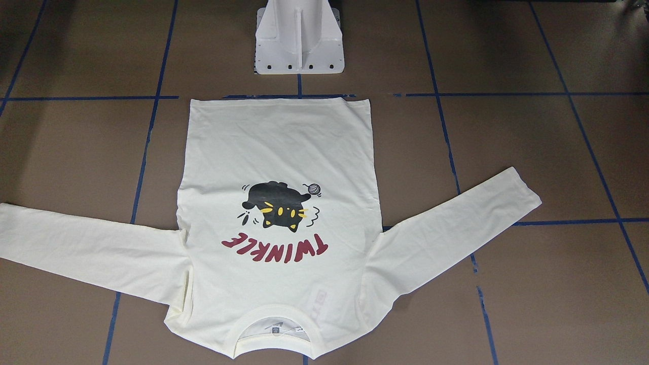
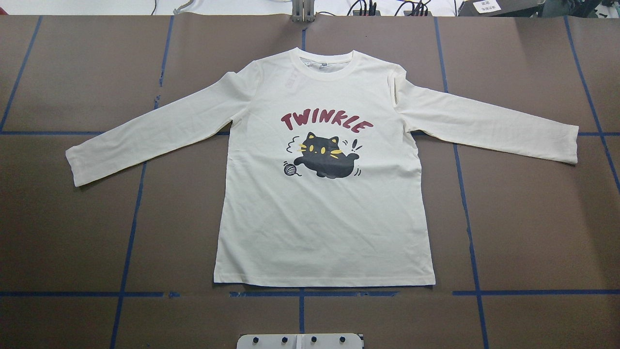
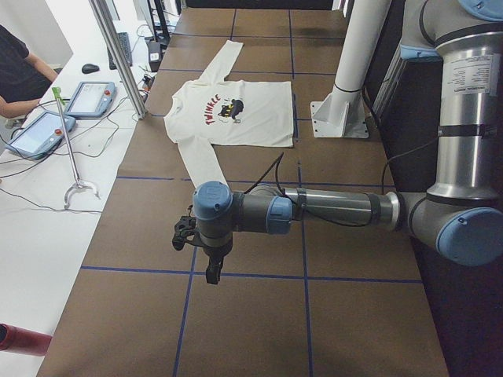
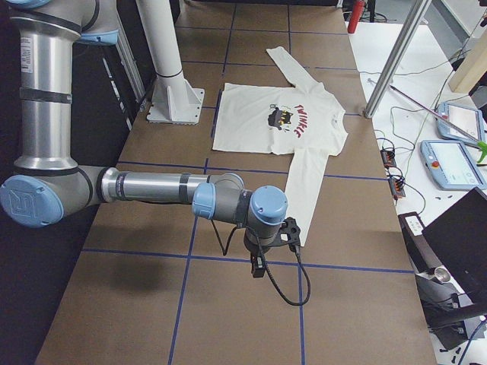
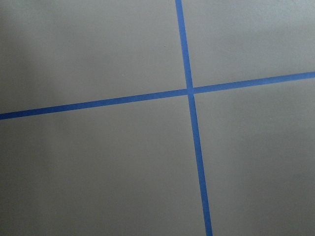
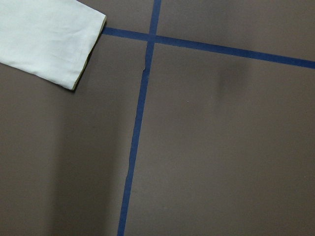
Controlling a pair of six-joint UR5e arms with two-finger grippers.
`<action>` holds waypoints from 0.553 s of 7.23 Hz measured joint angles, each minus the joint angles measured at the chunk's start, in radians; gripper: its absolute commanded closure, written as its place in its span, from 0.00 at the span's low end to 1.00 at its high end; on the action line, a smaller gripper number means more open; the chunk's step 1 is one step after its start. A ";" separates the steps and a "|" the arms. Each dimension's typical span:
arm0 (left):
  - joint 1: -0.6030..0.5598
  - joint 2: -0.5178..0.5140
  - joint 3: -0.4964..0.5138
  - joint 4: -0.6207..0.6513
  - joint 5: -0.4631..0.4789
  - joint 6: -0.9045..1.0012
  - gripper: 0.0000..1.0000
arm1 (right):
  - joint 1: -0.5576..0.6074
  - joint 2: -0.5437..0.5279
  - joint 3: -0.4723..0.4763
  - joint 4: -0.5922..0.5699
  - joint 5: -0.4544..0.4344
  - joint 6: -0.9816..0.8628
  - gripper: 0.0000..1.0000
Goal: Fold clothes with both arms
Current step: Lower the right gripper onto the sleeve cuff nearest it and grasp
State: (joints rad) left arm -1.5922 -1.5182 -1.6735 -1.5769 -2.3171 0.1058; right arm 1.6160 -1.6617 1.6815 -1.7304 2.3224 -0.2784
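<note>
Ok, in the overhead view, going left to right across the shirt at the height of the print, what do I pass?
sleeve cuff → yarn ball → cat → other sleeve cuff, all parts of the one shirt.

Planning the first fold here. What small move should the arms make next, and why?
Probably bring the left gripper in over the left-side cuff and the right gripper over the right-side cuff. The T-shirt lies flat, print up, sleeves spread and unfolded; both grippers hang over the table beyond the cuffs.
</note>
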 measured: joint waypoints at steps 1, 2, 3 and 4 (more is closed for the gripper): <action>0.000 0.001 -0.001 -0.001 0.000 0.000 0.00 | 0.000 0.003 0.001 0.000 0.001 0.003 0.00; 0.000 0.001 -0.001 -0.003 0.000 0.000 0.00 | 0.001 0.006 0.002 0.000 0.006 0.005 0.00; 0.000 -0.003 -0.003 -0.006 0.001 -0.002 0.00 | 0.001 0.007 0.005 0.000 0.017 0.007 0.00; 0.001 -0.017 -0.011 -0.009 0.001 -0.004 0.00 | 0.001 0.013 0.019 0.001 0.030 0.009 0.00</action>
State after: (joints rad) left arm -1.5914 -1.5353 -1.6842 -1.5861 -2.3160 0.1023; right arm 1.6168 -1.6486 1.7007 -1.7291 2.3528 -0.2694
